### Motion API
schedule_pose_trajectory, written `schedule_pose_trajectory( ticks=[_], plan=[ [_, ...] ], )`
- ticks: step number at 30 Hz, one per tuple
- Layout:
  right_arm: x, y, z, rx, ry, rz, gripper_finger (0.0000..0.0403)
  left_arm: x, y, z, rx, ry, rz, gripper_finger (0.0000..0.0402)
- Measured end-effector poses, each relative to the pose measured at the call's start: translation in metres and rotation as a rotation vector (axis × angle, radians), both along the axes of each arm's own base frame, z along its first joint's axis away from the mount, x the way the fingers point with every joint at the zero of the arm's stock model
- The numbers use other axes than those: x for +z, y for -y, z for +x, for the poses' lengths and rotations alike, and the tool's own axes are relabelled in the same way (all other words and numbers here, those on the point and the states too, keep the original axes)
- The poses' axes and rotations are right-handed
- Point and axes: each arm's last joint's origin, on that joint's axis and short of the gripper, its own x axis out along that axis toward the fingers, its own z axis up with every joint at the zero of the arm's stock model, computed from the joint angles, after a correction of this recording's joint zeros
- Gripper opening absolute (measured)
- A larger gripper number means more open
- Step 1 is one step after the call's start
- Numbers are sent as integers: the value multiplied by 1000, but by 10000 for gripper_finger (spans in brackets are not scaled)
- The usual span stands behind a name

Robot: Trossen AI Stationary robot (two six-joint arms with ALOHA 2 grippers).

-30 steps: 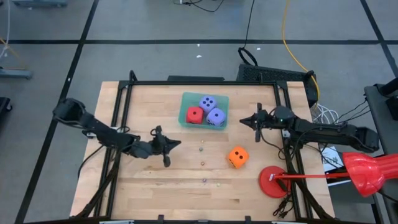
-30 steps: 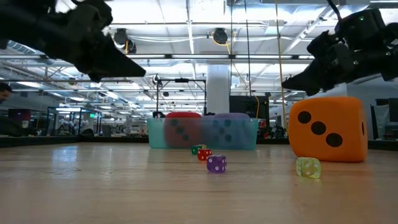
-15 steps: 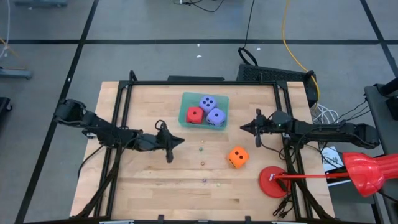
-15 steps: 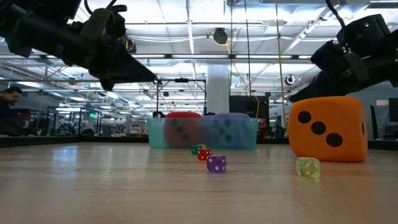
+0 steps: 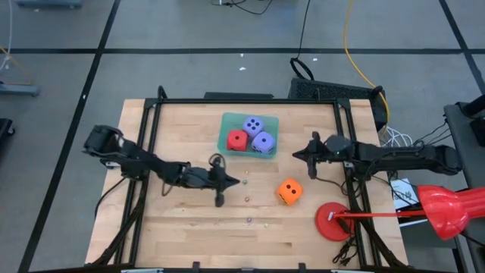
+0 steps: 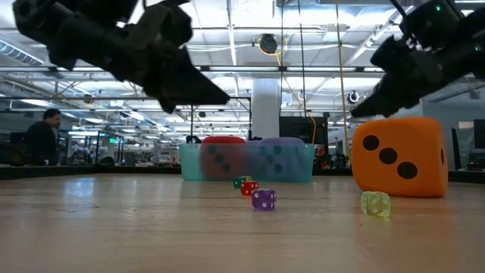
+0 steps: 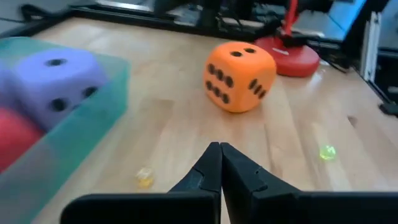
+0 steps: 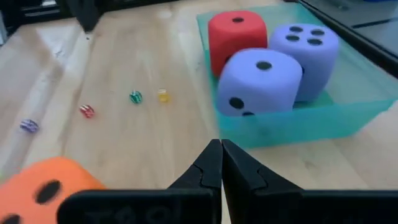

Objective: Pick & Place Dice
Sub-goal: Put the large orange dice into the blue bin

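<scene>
An orange die (image 5: 289, 191) rests on the wooden table, right of centre. A red die (image 5: 237, 140) and two purple-blue dice (image 5: 253, 125) (image 5: 263, 142) sit inside a teal tray (image 5: 224, 127) at the far middle. My left gripper (image 5: 239, 182) is shut and holds nothing. It hovers above the table left of the orange die (image 7: 239, 76) and points at it. My right gripper (image 5: 295, 157) is also shut, with nothing in it. It hovers right of the tray (image 8: 292, 124) and beyond the orange die.
Several tiny coloured dice (image 5: 248, 199) lie scattered on the table between the tray and the near edge. A red round disc (image 5: 333, 221) with a red tool on it sits at the near right corner. A black frame (image 5: 151, 106) borders the table.
My left gripper has travelled toward the table's right edge, but is still left of centre and short of the orange die, staying shut. My right gripper has swung its tips slightly toward the near edge. The dice have not moved.
</scene>
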Motion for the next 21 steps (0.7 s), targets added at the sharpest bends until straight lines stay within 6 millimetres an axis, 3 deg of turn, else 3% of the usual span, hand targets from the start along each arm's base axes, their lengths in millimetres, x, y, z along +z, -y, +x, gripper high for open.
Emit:
schedule_pose_trajectory(
  ticks=[4, 10, 21],
  plan=[
    [23, -7, 4, 36, -43, 25, 0, 2, 3, 23, -22, -21, 30, 19],
    [51, -28, 9, 161, -91, 44, 0, 11, -10, 30, 15, -33, 48, 9],
    [50, -62, 3, 378, -211, 240, 0, 36, -11, 15, -27, -49, 26, 24]
  ],
)
